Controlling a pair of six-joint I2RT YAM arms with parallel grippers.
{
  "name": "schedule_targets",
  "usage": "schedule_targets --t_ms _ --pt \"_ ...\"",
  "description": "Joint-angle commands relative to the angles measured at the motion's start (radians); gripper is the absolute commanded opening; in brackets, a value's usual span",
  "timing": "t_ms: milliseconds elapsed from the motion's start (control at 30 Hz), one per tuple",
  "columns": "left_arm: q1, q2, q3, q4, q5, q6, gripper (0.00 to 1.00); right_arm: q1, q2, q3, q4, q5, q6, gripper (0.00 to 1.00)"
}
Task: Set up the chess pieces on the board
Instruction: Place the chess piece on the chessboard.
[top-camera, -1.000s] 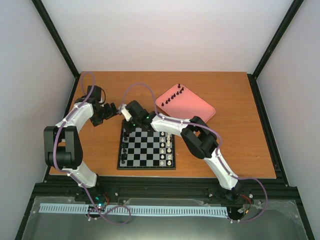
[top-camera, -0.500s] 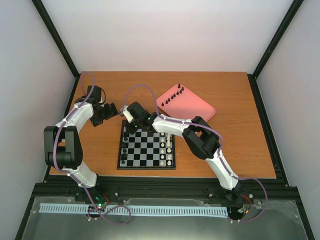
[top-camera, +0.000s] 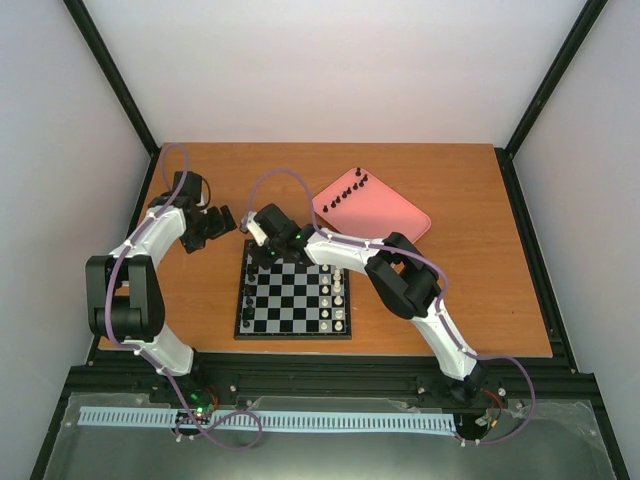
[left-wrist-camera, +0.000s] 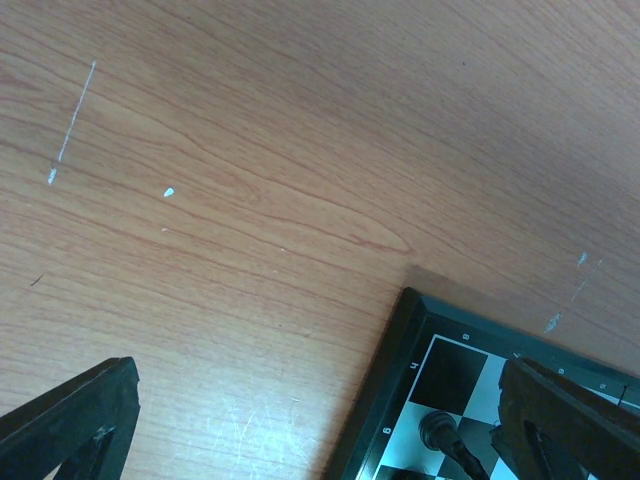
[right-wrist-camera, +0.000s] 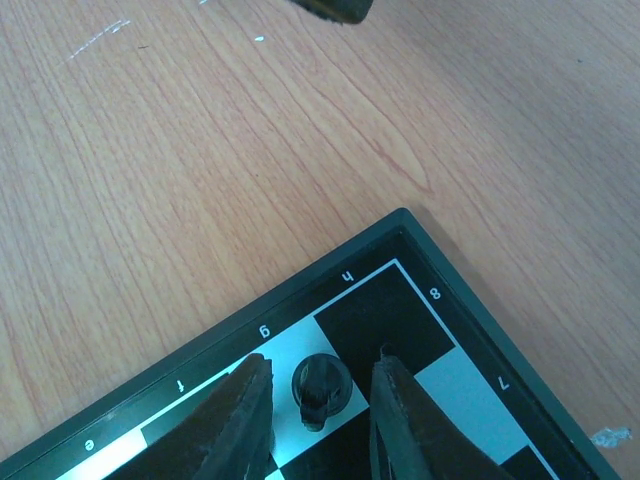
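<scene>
The board (top-camera: 241, 305) lies at the table's front, a little left of the middle. Black chess pieces (top-camera: 250, 290) stand along its left side, and several more (top-camera: 347, 192) stand on the pink tray (top-camera: 390, 215). My right gripper (top-camera: 258, 252) is low over the board's far left corner. In the right wrist view the right gripper (right-wrist-camera: 320, 402) is open. Its fingers (right-wrist-camera: 245, 410) stand on either side of one black piece (right-wrist-camera: 320, 388) on a light square, with a gap on each side. My left gripper (top-camera: 222, 222) is open and empty over bare table beside that corner (left-wrist-camera: 400, 340).
White pieces (top-camera: 338, 300) fill the board's right side. The pink tray sits behind and to the right of the board, close to the right arm's forearm. The two grippers are close together at the board's far left corner.
My right gripper has shifted slightly over the board's far left corner. The left arm has barely moved.
</scene>
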Motion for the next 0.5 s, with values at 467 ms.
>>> schedule_targets --t_ms 467 --pt "-0.004 -0.029 0.03 -0.013 0.012 0.005 1.0 -0.011 -0.068 0.241 -0.181 0.08 -0.013 0.39"
